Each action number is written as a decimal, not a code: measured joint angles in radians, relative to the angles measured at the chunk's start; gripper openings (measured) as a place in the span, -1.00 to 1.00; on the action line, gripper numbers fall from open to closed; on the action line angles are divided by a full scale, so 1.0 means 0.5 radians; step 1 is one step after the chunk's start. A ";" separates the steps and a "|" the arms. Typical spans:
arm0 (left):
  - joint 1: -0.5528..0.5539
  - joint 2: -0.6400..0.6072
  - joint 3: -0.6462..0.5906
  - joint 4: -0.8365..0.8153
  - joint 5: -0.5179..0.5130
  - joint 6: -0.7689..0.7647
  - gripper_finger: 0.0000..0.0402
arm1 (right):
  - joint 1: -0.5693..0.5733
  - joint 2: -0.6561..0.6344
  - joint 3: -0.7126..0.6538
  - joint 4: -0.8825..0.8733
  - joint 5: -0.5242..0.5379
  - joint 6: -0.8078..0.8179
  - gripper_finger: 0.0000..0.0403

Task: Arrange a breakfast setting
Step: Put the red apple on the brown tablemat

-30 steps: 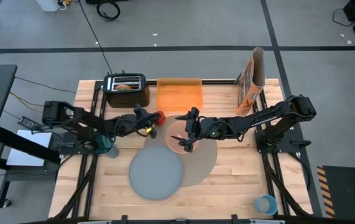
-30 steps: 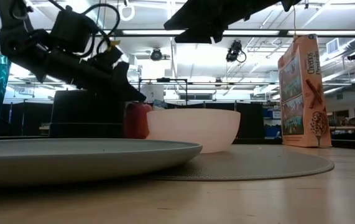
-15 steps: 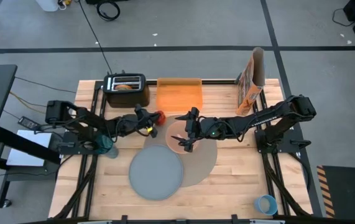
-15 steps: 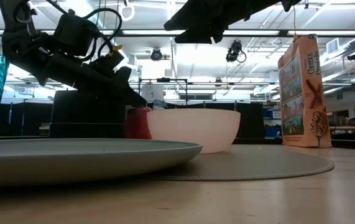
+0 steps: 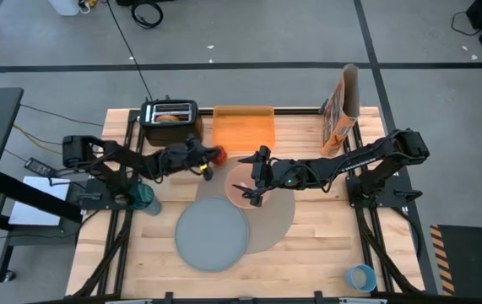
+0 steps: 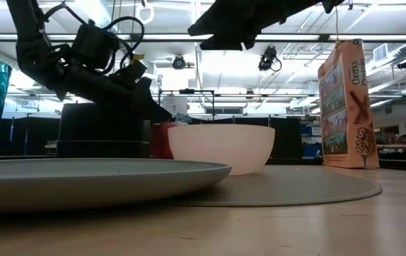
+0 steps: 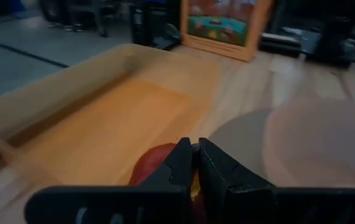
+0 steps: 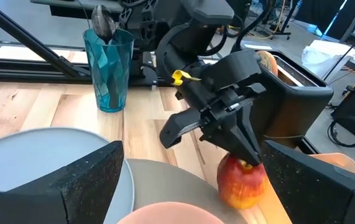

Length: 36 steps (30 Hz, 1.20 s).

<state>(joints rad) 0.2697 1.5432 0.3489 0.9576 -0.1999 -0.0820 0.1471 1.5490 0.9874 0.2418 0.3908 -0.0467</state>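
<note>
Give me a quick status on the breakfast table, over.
Left gripper shut, tips at the red apple's top, next to the black toaster. Right gripper open above the pale pink bowl. Nothing in the way.

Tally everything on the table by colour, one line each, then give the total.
Red: 1, apple
Orange: 1, tray
Black: 1, toaster
Pink: 1, bowl
Grey: 1, plate
Taupe: 1, mat
Teal: 1, tumbler
Light blue: 1, small cup
Multicoloured: 1, cereal box
Total: 9
</note>
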 joint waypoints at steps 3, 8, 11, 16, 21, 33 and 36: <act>0.054 -0.001 0.001 -0.084 0.194 0.071 -0.90 | 0.000 0.000 0.000 -0.020 0.000 0.000 0.92; 0.176 -0.006 0.005 -0.160 0.349 0.084 -0.90 | 0.000 0.000 0.000 -0.078 0.000 0.030 0.92; 0.219 -0.004 0.002 -0.131 0.516 0.083 -0.90 | -0.002 0.000 0.000 -0.113 0.000 0.050 0.92; 0.228 -0.033 0.002 -0.159 0.584 0.087 -0.90 | -0.002 0.000 0.000 -0.121 0.000 0.051 0.92; 0.268 -0.118 0.002 -0.313 0.588 0.174 -0.90 | -0.022 0.000 0.000 -0.122 0.001 0.063 0.92; 0.288 -0.368 0.000 -0.660 0.584 0.179 -0.90 | -0.035 0.000 0.000 -0.129 0.001 0.110 0.92; 0.240 -0.436 0.000 -0.653 0.584 0.159 -0.90 | -0.034 0.000 0.000 -0.129 0.001 0.111 0.92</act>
<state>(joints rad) 0.3894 1.3252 0.3489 0.6310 0.0922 -0.0027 0.1299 1.5490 0.9874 0.1772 0.3912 0.0086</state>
